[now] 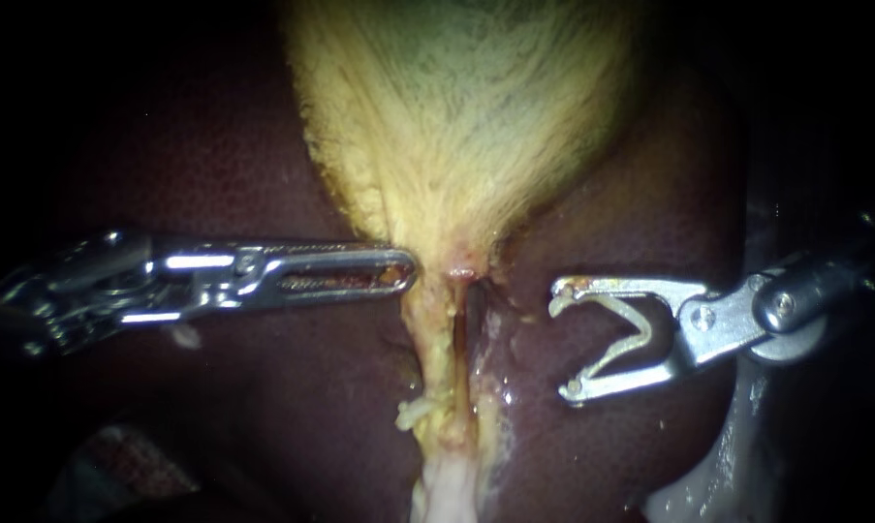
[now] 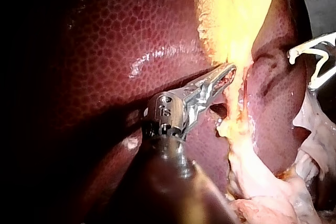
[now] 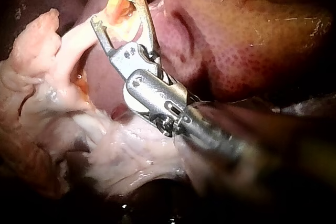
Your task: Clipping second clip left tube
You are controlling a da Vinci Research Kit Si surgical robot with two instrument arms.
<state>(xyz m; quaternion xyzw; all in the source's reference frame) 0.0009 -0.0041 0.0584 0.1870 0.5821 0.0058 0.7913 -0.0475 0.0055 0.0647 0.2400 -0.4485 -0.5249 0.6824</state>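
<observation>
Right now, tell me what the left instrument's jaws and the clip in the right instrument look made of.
The left instrument: polished metal, probably steel, judging by bright silvery glints along its shut, slotted jaws. The clip: a pale, matte, off-white V held between the jaws of the right instrument; probably plastic, though dull metal cannot be ruled out.

— The liver (image 1: 214, 145)?
— Dark maroon; close up, a fine honeycomb mottling.
— The gallbladder (image 1: 456, 107)?
— Pale yellow with grey-green streaks higher up.
— The tube (image 1: 437, 358)?
— Creamy yellow, with what may be a dark red line beside it; it's dim there.
— Metal?
— The left instrument (image 1: 398, 271) and right instrument (image 1: 565, 344) are shiny silver; the clip (image 1: 616, 324) is off-white.
</observation>
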